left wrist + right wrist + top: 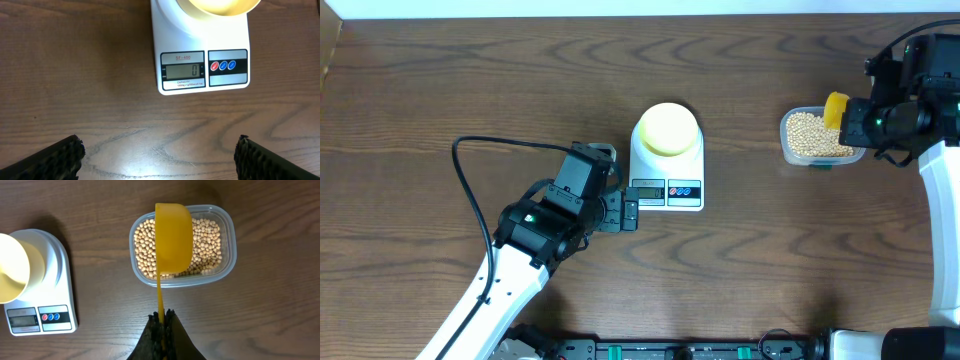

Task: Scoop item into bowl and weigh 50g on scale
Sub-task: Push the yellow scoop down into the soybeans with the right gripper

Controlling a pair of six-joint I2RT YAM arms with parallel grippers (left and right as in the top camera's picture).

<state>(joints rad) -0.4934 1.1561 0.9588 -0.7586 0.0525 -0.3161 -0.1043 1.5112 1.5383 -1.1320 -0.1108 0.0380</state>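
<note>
done: bowl sat on the scale, looked empty, zero showed | beans lay in a tub well right of the scale | right gripper clenched the yellow scoop over them | left gripper wide open, at the left of the scale | left: scooping, weighing

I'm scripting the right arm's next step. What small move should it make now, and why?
Probably dip the scoop down into the beans in the tub. The right gripper is shut on the scoop's handle, with the scoop above the tub and no beans showing on it. The bowl sits on the scale, looks empty, and the display reads 0.
</note>
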